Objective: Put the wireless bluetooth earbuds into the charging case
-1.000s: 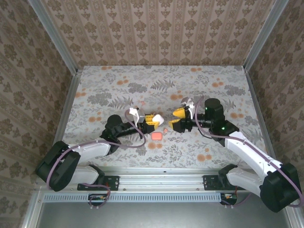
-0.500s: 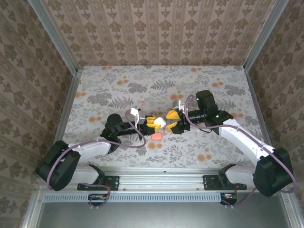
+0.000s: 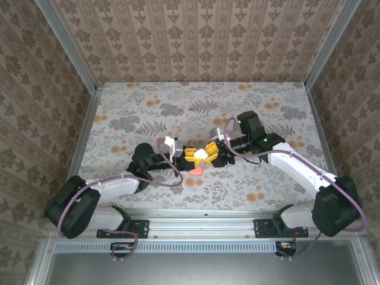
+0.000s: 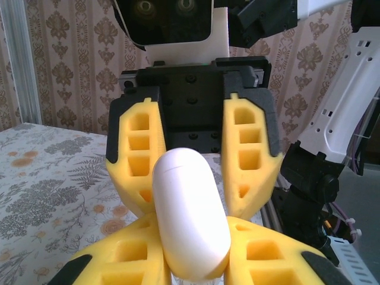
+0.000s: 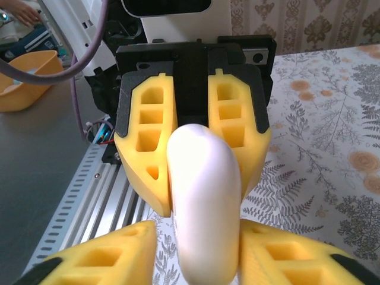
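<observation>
On my feed the worktop [image 3: 148, 101] is covered with a pale cloth printed with grey leaves and orange flowers. Wallpapered walls [image 3: 196, 35], beige with brown damask stripes, close off the worktop's far, left and right sides. Aluminium posts [image 3: 65, 44] rise from its far corners. A slotted aluminium rail [image 3: 202, 225] runs along its near edge, and just beyond that I see a plain grey surface [image 3: 202, 267]. An orange bowl [image 5: 27, 77] sits off the worktop's near side. The light is soft and even.

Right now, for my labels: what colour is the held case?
White case, best in left wrist view.
</observation>
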Robot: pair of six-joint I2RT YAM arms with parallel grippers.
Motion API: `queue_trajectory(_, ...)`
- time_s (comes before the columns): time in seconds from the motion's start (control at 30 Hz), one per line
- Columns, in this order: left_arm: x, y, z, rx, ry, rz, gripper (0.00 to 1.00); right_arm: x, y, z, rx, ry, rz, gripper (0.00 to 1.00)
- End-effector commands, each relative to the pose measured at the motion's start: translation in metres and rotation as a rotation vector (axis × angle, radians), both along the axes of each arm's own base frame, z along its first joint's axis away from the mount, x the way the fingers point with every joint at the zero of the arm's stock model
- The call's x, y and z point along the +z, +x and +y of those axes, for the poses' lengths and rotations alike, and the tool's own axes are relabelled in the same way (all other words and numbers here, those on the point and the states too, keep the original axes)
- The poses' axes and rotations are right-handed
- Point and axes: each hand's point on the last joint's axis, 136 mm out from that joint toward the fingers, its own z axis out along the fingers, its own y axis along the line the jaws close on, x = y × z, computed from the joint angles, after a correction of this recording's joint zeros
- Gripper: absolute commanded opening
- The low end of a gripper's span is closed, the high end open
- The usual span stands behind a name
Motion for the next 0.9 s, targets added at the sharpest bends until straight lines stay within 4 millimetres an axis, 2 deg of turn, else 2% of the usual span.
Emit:
queue_trajectory(0.0, 0.016, -0.003, -0.004, -0.026, -0.042, -0.059, 0.21, 0.009, -0.008, 0.002, 0.055, 0.017, -0.005, 0.31)
queue_trajectory(0.13, 0.013, -0.002, -0.004, -0.016, -0.036, -0.059, 0.23, 0.008, -0.010, 0.000, 0.055, -0.003, -0.017, 0.19)
queue_trajectory(0.2, 0.009, 0.000, -0.004, -0.004, -0.025, -0.057, 0.27, 0.007, -0.009, -0.002, 0.044, -0.019, -0.026, 0.18)
queue_trajectory(0.27, 0.003, 0.002, -0.003, 0.015, -0.006, -0.062, 0.37, 0.005, -0.008, -0.004, 0.028, -0.040, -0.040, 0.17)
queue_trajectory(0.37, -0.011, 0.005, 0.000, 0.050, 0.058, -0.094, 0.57, -0.003, 0.000, -0.011, -0.036, -0.112, -0.076, 0.17)
queue_trajectory(0.4, -0.014, 0.006, 0.001, 0.063, 0.076, -0.109, 0.59, -0.008, 0.005, -0.015, -0.071, -0.149, -0.091, 0.17)
queue_trajectory(0.53, -0.032, 0.009, 0.008, 0.108, 0.212, -0.155, 0.61, -0.019, 0.013, -0.029, -0.153, -0.269, -0.158, 0.17)
queue_trajectory(0.63, -0.039, 0.010, 0.015, 0.137, 0.290, -0.197, 0.61, -0.030, 0.011, -0.039, -0.178, -0.364, -0.212, 0.17)
queue_trajectory(0.87, -0.049, 0.005, 0.011, 0.102, 0.380, -0.227, 0.61, -0.038, 0.001, -0.037, -0.137, -0.481, -0.324, 0.17)
